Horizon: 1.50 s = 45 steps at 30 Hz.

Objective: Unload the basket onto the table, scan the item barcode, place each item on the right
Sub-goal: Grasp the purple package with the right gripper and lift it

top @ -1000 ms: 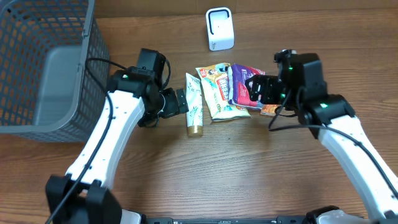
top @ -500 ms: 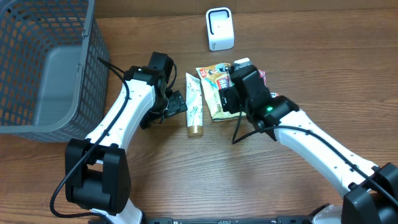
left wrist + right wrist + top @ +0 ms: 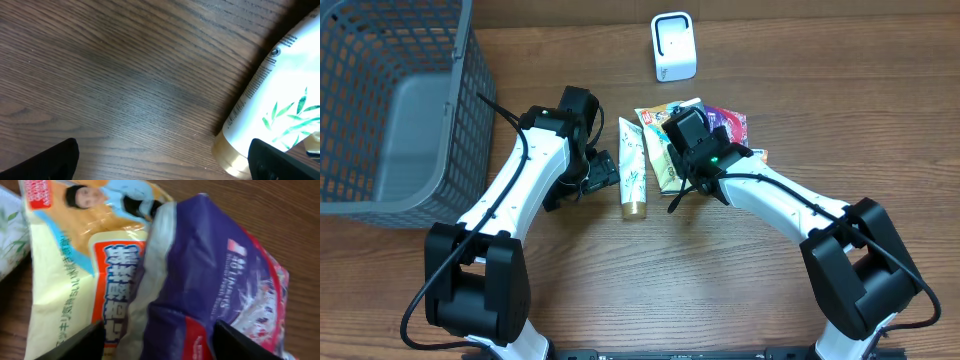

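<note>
the right gripper is moving low over the snack pile with its jaws closing. the bottom edge of the purple packet is framed between them, not visibly squeezed. that packet is laid partly over a yellow packet on the table, near the white scanner. the left gripper is spread wide beside the leaf-printed tube.

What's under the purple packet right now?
The purple packet lies over one side of the yellow snack packet. Wood table shows beyond it. Anything directly beneath its middle is covered, so I can't tell.
</note>
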{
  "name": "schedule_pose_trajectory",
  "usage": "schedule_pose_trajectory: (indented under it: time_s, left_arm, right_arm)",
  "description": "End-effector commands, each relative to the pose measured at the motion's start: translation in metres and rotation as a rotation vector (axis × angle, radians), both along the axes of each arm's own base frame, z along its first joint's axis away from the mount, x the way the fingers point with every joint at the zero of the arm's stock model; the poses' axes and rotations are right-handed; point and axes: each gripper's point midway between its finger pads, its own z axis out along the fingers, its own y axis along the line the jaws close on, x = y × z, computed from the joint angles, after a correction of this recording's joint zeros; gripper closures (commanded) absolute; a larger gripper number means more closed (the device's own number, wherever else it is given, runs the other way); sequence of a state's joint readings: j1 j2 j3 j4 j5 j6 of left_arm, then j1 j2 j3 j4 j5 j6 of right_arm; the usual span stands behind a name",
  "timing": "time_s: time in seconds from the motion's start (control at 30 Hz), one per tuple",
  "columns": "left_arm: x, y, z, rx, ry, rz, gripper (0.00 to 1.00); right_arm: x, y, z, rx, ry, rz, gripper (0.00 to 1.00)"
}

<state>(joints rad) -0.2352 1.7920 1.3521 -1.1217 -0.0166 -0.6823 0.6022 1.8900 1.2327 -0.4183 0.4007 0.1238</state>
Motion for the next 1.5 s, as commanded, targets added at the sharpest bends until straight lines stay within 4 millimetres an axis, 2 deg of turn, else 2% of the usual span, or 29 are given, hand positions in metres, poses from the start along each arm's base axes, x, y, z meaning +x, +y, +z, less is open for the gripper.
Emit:
schedule_pose_trajectory:
  time_s: [0.0, 0.17, 0.2, 0.23, 0.37, 0.53, 0.7, 0.83, 0.9, 0.97, 1.03, 1.1, 1.2, 1.3, 1.4, 1.43, 1.47]
  left_arm:
    - [-0.001, 0.003, -0.005, 0.02, 0.01, 0.025, 0.0]
    - [0.0, 0.003, -0.005, 0.019, 0.008, 0.024, 0.0]
    - [0.0, 0.003, -0.005, 0.019, 0.008, 0.024, 0.0]
    - [0.0, 0.003, -0.005, 0.02, 0.008, 0.024, 0.0]
    - [0.0, 0.003, -0.005, 0.019, 0.007, 0.024, 0.0]
    - [0.0, 0.003, -0.005, 0.019, 0.007, 0.024, 0.0]
    - [0.0, 0.003, -0.005, 0.02, 0.006, 0.024, 0.0]
    - [0.0, 0.004, -0.005, 0.022, 0.007, 0.023, 0.0]
    - [0.0, 0.004, -0.005, 0.022, 0.006, 0.021, 0.0]
    - [0.0, 0.004, -0.005, 0.022, 0.006, 0.021, 0.0]
    - [0.0, 0.004, -0.005, 0.022, 0.007, 0.021, 0.0]
    - [0.0, 0.004, -0.005, 0.022, 0.007, 0.021, 0.0]
    - [0.0, 0.004, -0.005, 0.022, 0.006, 0.021, 0.0]
    - [0.001, 0.003, -0.005, 0.021, 0.003, 0.021, 0.0]
    - [0.001, 0.003, -0.005, 0.021, 0.003, 0.021, 0.0]
    - [0.001, 0.003, -0.005, 0.021, 0.003, 0.021, 0.0]
    - [0.001, 0.003, -0.005, 0.021, 0.003, 0.021, 0.0]
  right_arm:
    - [0.008, -0.002, 0.008, -0.011, -0.024, -0.021, 0.47]
    - [0.004, -0.004, 0.006, -0.017, -0.006, -0.03, 0.8]
    - [0.003, -0.005, 0.006, -0.006, -0.002, -0.048, 0.92]
    - [0.003, -0.005, 0.007, 0.01, 0.005, -0.071, 0.96]
    - [0.002, 0.007, 0.023, 0.062, 0.048, -0.063, 0.97]
    - [0.002, 0.034, 0.069, 0.163, 0.109, 0.005, 0.96]
    - [-0.019, 0.073, 0.115, 0.393, 0.257, 0.129, 0.96]
    - [-0.041, 0.093, 0.13, 0.635, 0.431, 0.243, 0.96]
    - [-0.048, 0.094, 0.135, 0.759, 0.522, 0.279, 0.96]
    - [-0.048, 0.086, 0.134, 0.853, 0.589, 0.279, 0.96]
    - [-0.04, 0.07, 0.125, 0.899, 0.629, 0.225, 0.96]
    - [-0.032, 0.053, 0.111, 0.94, 0.671, 0.139, 0.96]
    - [-0.025, 0.034, 0.095, 1.03, 0.721, 0.1, 0.96]
    - [-0.022, 0.016, 0.066, 1.117, 0.792, 0.039, 0.96]
    - [-0.017, -0.004, 0.041, 1.076, 0.8, -0.052, 0.96]
    - [-0.011, -0.022, 0.029, 1.003, 0.766, -0.119, 0.94]
    - [-0.008, -0.033, 0.025, 0.961, 0.747, -0.158, 0.9]
